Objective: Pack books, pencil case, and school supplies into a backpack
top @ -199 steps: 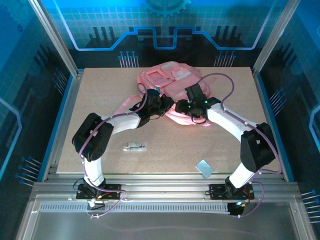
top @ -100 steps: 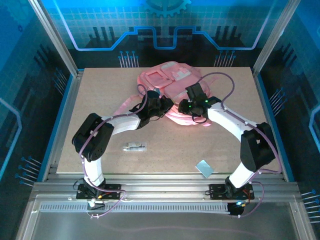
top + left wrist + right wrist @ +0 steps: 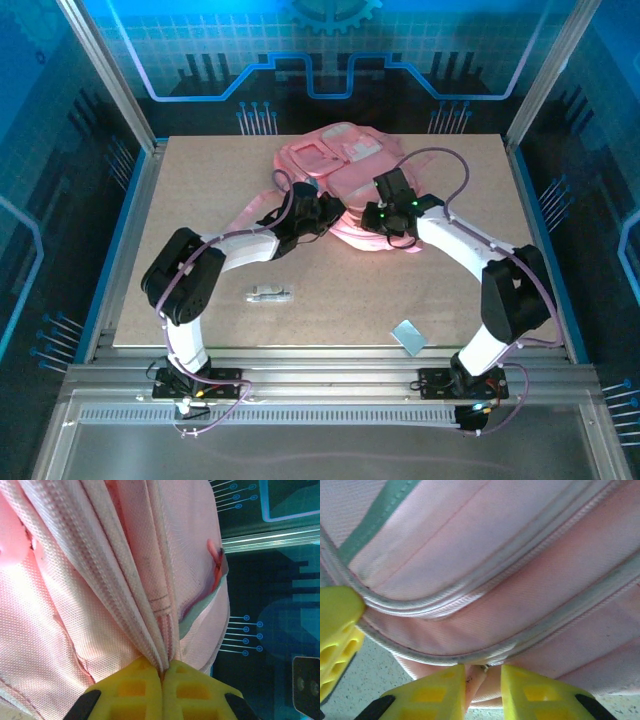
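Note:
The pink backpack lies at the back middle of the table, with both grippers at its near edge. My left gripper is shut on a bunched fold of the backpack along a zipper seam. My right gripper stands narrowly open under the rim of the backpack. A small pink tab sits between its fingers, against the left one. The white-silver stick and the pale blue rectangle lie on the table nearer the arm bases. Books and pencil case are out of view.
A yellow finger of the left gripper shows at the left edge of the right wrist view, close to the backpack rim. Metal frame rails border the tabletop. A pink strap trails left of the backpack.
The right gripper's jaws have narrowed around the pink tab. The left arm's elbow has shifted slightly left, its grip on the fabric unchanged.

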Tool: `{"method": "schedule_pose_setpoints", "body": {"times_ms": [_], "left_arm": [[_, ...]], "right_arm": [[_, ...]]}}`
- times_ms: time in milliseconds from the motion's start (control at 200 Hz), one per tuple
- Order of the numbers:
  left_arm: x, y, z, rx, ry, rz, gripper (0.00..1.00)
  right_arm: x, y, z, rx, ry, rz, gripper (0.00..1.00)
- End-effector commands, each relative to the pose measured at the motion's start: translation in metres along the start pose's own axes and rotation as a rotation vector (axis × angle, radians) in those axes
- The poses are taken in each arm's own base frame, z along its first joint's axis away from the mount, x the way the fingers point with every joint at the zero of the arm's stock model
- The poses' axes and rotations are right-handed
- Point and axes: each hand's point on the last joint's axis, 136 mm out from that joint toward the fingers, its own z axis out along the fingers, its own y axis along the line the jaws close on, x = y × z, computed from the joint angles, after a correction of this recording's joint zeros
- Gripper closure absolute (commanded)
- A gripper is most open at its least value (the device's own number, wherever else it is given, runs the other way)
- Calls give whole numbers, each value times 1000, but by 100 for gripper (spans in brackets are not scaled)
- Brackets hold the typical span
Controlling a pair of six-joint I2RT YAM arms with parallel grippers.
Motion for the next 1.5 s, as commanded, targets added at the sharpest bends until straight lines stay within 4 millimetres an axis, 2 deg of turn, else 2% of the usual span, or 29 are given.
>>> {"method": "schedule_pose_setpoints", "body": {"times_ms": [0, 175, 345, 465, 590, 760, 870, 1086, 1156, 1316, 1416, 1496], "left_arm": [[-20, -59, -25, 163, -75, 63, 100], [-20, -58, -25, 162, -72, 61, 100], [-20, -60, -27, 167, -72, 62, 100], [-21, -60, -30, 160, -80, 73, 100], [-22, -57, -30, 154, -84, 71, 100], [-23, -54, -33, 145, -77, 74, 100], [-26, -45, -38, 123, -63, 82, 100], [-38, -14, -51, 76, 35, 90, 100], [-33, -10, -55, 85, 88, 110, 100], [-18, -5, -70, 78, 183, 184, 100], [-30, 8, -82, 50, 171, 184, 100], [-49, 22, -88, 8, 143, 190, 100]], "right_arm": [[5, -12, -11, 12, 36, 2, 75], [10, 0, -8, -56, 80, 11, 66], [11, 6, 9, -116, 77, 29, 67], [14, 7, 17, -128, 91, 28, 75], [16, -1, 22, -98, 94, 17, 81], [16, -15, 22, -55, 85, -17, 100], [9, -21, 13, -49, 63, -70, 100], [0, -51, -2, 42, 54, -259, 100], [-3, -67, -1, 89, 56, -287, 100], [-14, -116, 0, 241, 59, -261, 100], [-18, -134, -2, 271, 63, -221, 100], [-16, -132, -5, 240, 67, -207, 100]]}}
